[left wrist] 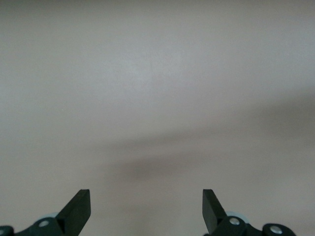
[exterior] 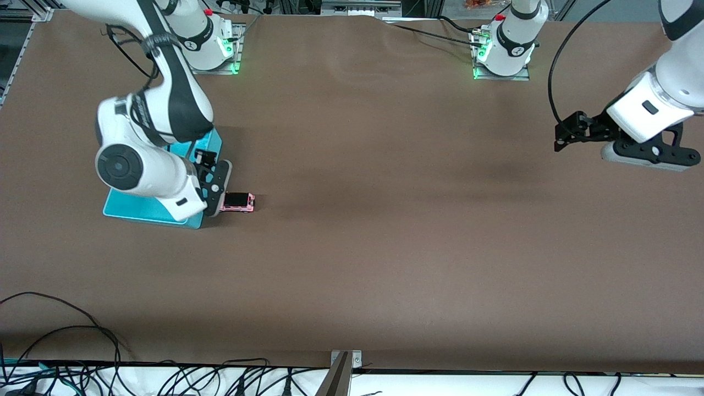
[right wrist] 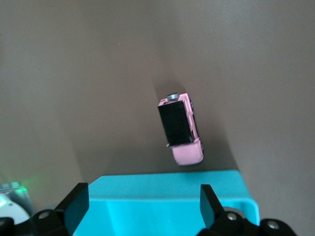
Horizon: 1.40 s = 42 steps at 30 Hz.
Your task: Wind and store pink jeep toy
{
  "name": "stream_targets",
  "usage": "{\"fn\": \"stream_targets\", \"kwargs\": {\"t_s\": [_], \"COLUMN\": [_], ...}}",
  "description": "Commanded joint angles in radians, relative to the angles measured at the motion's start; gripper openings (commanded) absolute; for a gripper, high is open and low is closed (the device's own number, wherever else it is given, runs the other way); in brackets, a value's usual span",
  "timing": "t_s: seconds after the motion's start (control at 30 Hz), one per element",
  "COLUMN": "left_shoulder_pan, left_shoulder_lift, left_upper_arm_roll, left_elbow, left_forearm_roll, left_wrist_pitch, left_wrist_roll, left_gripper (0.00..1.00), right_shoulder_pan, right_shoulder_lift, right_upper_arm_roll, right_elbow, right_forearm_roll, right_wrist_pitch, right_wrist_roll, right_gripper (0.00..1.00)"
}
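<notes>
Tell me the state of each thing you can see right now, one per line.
pink jeep toy: upright on its wheels on the table, beside the bin, ungripped.
turquoise bin: on the table, partly hidden by the right arm.
right gripper: open, over the bin's edge.
left gripper: open, waiting over bare table.

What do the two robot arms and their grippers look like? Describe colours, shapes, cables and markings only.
Both arms are glossy white with rounded joints and black bands. Black cables run along them. The bases carry green lights and red caps. The right gripper and left gripper are black, with flat, tapered fingers.
</notes>
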Motion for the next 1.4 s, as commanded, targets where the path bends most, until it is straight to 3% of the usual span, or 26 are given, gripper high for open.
{"fn": "stream_targets", "kwargs": {"t_s": [0.0, 0.1, 0.77, 0.83, 0.87, 0.97, 1.0, 1.07, 1.37], "left_shoulder_pan": [-0.115, -0.169, -0.142, -0.132, -0.126, -0.113, -0.113, -0.109, -0.106], "left_shoulder_lift": [-0.056, -0.045, -0.013, -0.013, -0.013, -0.014, -0.014, -0.014, -0.013], "left_upper_arm_roll": [0.118, 0.178, 0.171, 0.162, 0.154, 0.134, 0.129, 0.129, 0.131], "left_elbow": [-0.077, -0.068, -0.007, -0.007, -0.007, -0.007, -0.007, -0.007, -0.002], "left_forearm_roll": [-0.018, -0.012, -0.001, -0.003, -0.001, -0.001, -0.001, -0.001, -0.003], "left_wrist_pitch": [0.018, -0.009, -0.055, -0.055, -0.055, -0.055, -0.055, -0.055, -0.058], "left_wrist_roll": [-0.007, -0.005, -0.002, -0.003, -0.003, -0.003, -0.005, -0.003, -0.003], "left_gripper": [1.0, 1.0, 1.0, 1.0, 1.0, 1.0, 1.0, 1.0, 1.0], "right_shoulder_pan": [-0.001, -0.001, 0.024, 0.024, 0.022, 0.024, 0.024, 0.022, 0.024], "right_shoulder_lift": [0.0, 0.023, 0.051, 0.051, 0.051, 0.051, 0.051, 0.051, 0.017], "right_upper_arm_roll": [0.005, 0.006, 0.015, 0.014, 0.014, 0.012, 0.012, 0.012, 0.014], "right_elbow": [-0.097, -0.114, -0.344, -0.346, -0.346, -0.343, -0.343, -0.34, -0.303], "right_forearm_roll": [0.019, 0.019, 0.016, 0.015, 0.015, 0.003, 0.003, 0.003, 0.006], "right_wrist_pitch": [0.117, 0.176, 0.522, 0.525, 0.525, 0.523, 0.525, 0.525, 0.506], "right_wrist_roll": [-0.054, -0.115, -0.186, -0.205, -0.224, -0.303, -0.325, -0.35, -0.333], "right_gripper": [1.0, 1.0, 1.0, 0.91, 0.81, 0.32, 0.26, 0.19, 0.07]}}
